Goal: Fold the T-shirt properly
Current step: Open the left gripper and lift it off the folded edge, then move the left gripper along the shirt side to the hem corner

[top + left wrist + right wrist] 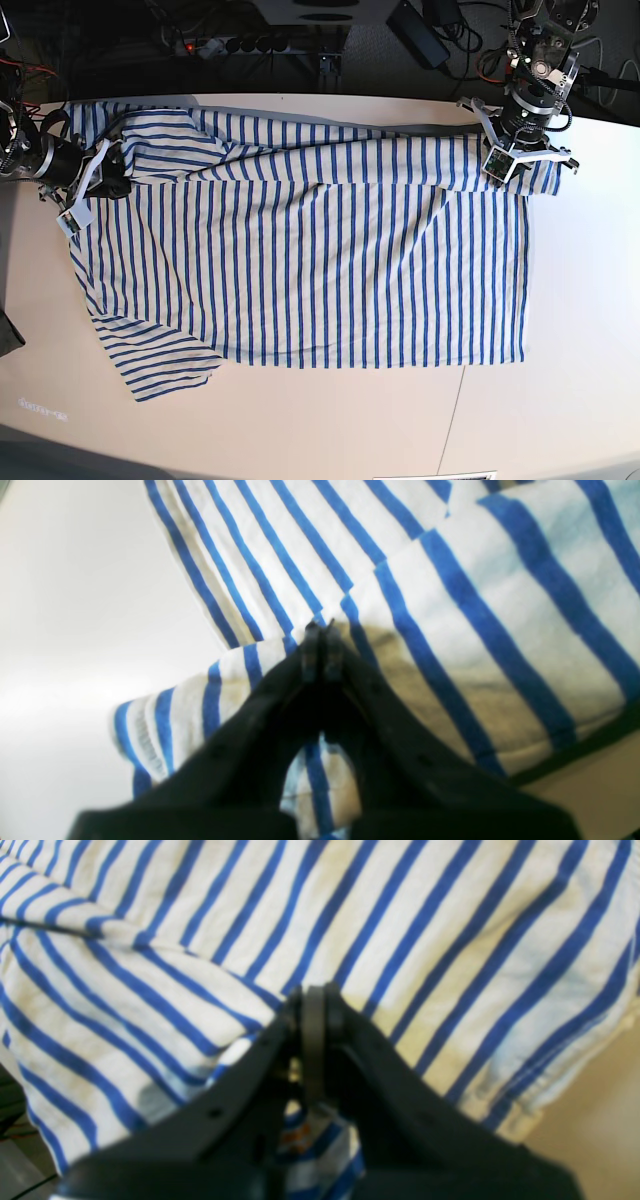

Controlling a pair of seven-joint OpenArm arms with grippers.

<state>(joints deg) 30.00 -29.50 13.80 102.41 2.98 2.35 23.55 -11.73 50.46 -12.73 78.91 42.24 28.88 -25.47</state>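
The T-shirt [330,270], white with narrow blue stripes, lies spread across the table, one sleeve [160,365] pointing to the near left. Its far edge is doubled over toward the middle. My left gripper [515,168] is at the shirt's far right corner, and in the left wrist view the left gripper [320,630] is shut on a fold of the T-shirt [480,605]. My right gripper [112,175] is at the far left corner. Up close, the right gripper [312,992] is shut with the striped T-shirt [400,930] bunched between and below its fingers.
The cream table [560,400] extends bare to the near edge and the right. A power strip [240,45], cables and a dark adapter [418,20] lie beyond the table's far edge. A thin seam [455,420] runs across the tabletop at the near right.
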